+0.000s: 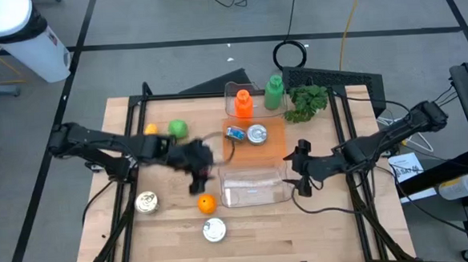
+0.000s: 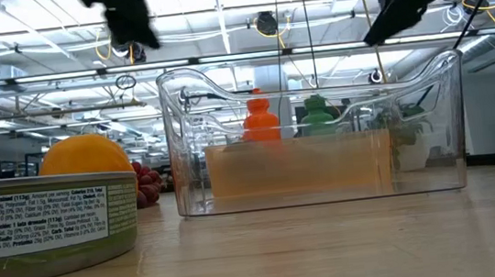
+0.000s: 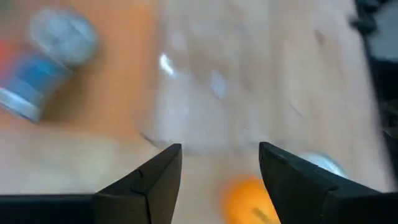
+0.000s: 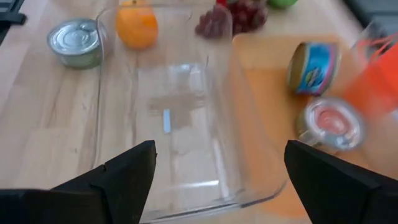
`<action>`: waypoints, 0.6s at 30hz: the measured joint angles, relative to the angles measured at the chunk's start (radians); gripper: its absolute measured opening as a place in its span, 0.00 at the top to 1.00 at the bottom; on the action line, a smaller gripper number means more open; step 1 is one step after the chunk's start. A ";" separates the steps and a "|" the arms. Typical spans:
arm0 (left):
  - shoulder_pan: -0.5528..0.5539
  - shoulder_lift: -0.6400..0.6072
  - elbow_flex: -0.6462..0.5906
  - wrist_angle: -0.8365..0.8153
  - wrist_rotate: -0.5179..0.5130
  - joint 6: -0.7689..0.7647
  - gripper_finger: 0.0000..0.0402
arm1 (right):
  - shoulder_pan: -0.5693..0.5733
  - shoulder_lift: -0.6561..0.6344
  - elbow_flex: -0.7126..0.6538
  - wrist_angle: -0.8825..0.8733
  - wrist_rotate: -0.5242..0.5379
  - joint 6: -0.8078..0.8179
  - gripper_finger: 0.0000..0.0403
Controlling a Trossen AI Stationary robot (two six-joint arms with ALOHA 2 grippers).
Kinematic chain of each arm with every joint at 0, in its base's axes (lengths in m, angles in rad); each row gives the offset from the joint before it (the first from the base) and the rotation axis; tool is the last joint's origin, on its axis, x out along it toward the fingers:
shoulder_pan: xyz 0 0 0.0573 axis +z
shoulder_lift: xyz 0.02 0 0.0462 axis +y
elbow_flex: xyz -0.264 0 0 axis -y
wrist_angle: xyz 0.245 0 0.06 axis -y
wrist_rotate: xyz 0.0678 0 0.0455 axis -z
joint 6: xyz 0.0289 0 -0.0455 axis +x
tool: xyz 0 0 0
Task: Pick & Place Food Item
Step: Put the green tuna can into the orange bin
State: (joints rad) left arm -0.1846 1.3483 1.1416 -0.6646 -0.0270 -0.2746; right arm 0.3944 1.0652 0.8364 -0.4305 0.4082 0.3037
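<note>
Your left gripper (image 1: 199,181) hangs above the surface (image 1: 167,239), just over the orange (image 1: 206,203) and beside the clear bin (image 1: 253,186). In its wrist view the jaws stand parted with nothing between them; the orange (image 3: 249,199) shows below the gap, off toward one finger, not touched.

The orange sits on the bare wood just outside the bin's wall. In the low view it (image 2: 83,156) shows behind a can (image 2: 49,224).

Your right gripper (image 1: 298,172) waits at the bin's other end, jaws spread wide and holding nothing. Its wrist view looks down into the bin (image 4: 180,112), which holds no food.

Other items you can check:
- one can (image 1: 147,202) near the left edge, a second can (image 1: 214,230) toward the front
- a green apple (image 1: 178,129) and grapes (image 4: 227,15)
- an orange mat (image 1: 271,141) carrying a blue tin (image 1: 235,134) and a round tin (image 1: 257,134)
- orange bottle (image 1: 243,105), green bottle (image 1: 274,93), leafy greens (image 1: 306,103) at the back
</note>
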 joint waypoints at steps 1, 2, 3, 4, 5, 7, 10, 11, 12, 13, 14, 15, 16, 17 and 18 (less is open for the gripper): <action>-0.037 0.013 -0.008 -0.012 0.002 -0.050 0.43 | 0.012 -0.009 0.000 -0.001 0.025 -0.005 0.17; -0.075 0.028 -0.018 -0.005 0.001 -0.093 0.43 | 0.024 -0.017 0.000 -0.001 0.048 -0.010 0.17; -0.115 0.044 -0.033 0.003 -0.002 -0.127 0.43 | 0.036 -0.022 -0.002 0.001 0.071 -0.013 0.17; -0.154 0.062 -0.051 0.005 -0.003 -0.162 0.43 | 0.047 -0.026 -0.007 0.007 0.094 -0.016 0.17; -0.189 0.082 -0.065 0.005 -0.003 -0.202 0.43 | 0.057 -0.028 -0.013 0.013 0.114 -0.021 0.17; -0.248 0.119 -0.083 0.019 -0.013 -0.294 0.43 | 0.077 -0.030 -0.026 0.018 0.145 -0.024 0.17; -0.317 0.161 -0.096 0.040 -0.035 -0.485 0.43 | 0.097 -0.031 -0.050 0.044 0.172 -0.001 0.17; -0.337 0.177 -0.098 0.061 -0.045 -0.543 0.43 | 0.103 -0.031 -0.060 0.057 0.172 0.010 0.17; -0.356 0.191 -0.101 0.082 -0.053 -0.599 0.43 | 0.109 -0.031 -0.072 0.073 0.172 0.019 0.17; -0.371 0.204 -0.102 0.100 -0.062 -0.655 0.43 | 0.117 -0.031 -0.085 0.096 0.172 0.022 0.17; -0.383 0.217 -0.102 0.124 -0.073 -0.714 0.43 | 0.125 -0.031 -0.100 0.124 0.172 0.021 0.17; -0.393 0.230 -0.102 0.156 -0.081 -0.763 0.43 | 0.131 -0.031 -0.110 0.144 0.171 0.010 0.17; -0.402 0.245 -0.101 0.172 -0.089 -0.796 0.43 | 0.134 -0.031 -0.117 0.161 0.171 -0.006 0.17; -0.409 0.260 -0.101 0.177 -0.094 -0.815 0.43 | 0.135 -0.031 -0.118 0.178 0.170 -0.016 0.17; -0.410 0.276 -0.101 0.178 -0.094 -0.833 0.43 | 0.137 -0.031 -0.118 0.194 0.172 -0.019 0.17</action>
State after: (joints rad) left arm -0.5944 1.6238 1.0405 -0.4870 -0.1205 -1.1076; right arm 0.5317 1.0344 0.7185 -0.2366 0.5799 0.2850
